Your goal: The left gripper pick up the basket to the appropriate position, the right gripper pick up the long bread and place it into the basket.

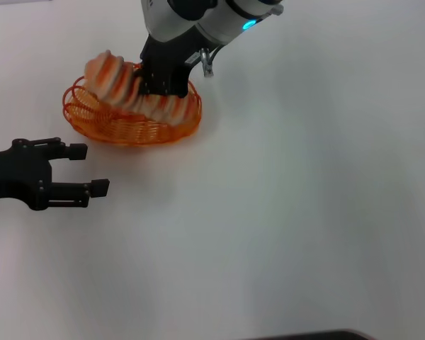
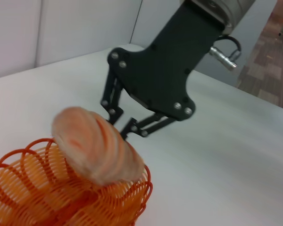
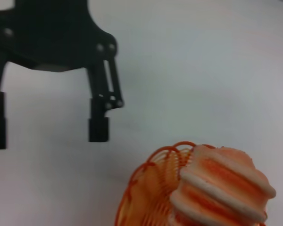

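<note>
Head view: right gripper clamps the long bread, tilted across the basket; releasing now risks roll-out. Left gripper rests spread wide.

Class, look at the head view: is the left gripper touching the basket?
No. The left gripper hangs open over bare table, apart from the basket, on its near side.

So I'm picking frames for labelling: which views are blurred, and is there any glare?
Head view: sharp except for the blurred long bread, with soft shadows under the basket and the open left pincer; no glare, only the right arm's blue light. Left wrist view: the long bread is slightly smeared, while the right pincer is crisp. Right wrist view: soft throughout, and the left pincer there looks dark and fuzzy.
</note>
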{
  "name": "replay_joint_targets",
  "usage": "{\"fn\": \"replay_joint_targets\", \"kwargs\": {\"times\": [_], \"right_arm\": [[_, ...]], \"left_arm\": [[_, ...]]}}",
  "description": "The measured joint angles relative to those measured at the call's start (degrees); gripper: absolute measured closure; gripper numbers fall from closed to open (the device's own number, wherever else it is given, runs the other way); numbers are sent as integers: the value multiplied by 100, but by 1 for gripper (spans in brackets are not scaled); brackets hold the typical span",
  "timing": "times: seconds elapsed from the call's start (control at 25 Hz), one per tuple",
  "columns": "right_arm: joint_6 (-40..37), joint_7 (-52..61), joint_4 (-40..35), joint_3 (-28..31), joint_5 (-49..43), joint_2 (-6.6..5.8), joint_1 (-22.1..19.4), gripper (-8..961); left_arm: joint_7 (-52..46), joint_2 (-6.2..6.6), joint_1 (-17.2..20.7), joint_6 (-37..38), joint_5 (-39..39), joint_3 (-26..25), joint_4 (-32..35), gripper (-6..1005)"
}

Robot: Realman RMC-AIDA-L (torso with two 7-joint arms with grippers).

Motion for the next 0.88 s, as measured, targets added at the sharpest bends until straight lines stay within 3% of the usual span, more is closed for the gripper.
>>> {"fn": "replay_joint_targets", "kwargs": {"times": [0.48, 0.68, 0.88], "right_arm": [[146, 273, 31, -47, 191, 3, 102, 721], [252, 296, 33, -44, 196, 0, 110, 484], [251, 226, -105, -4, 558, -38, -88, 464]], "left_arm": [[17, -31, 15, -249, -5, -13, -55, 142], [3, -23, 3, -313, 4, -19, -101, 143], [-31, -15, -21, -333, -1, -22, -114, 143]]}}
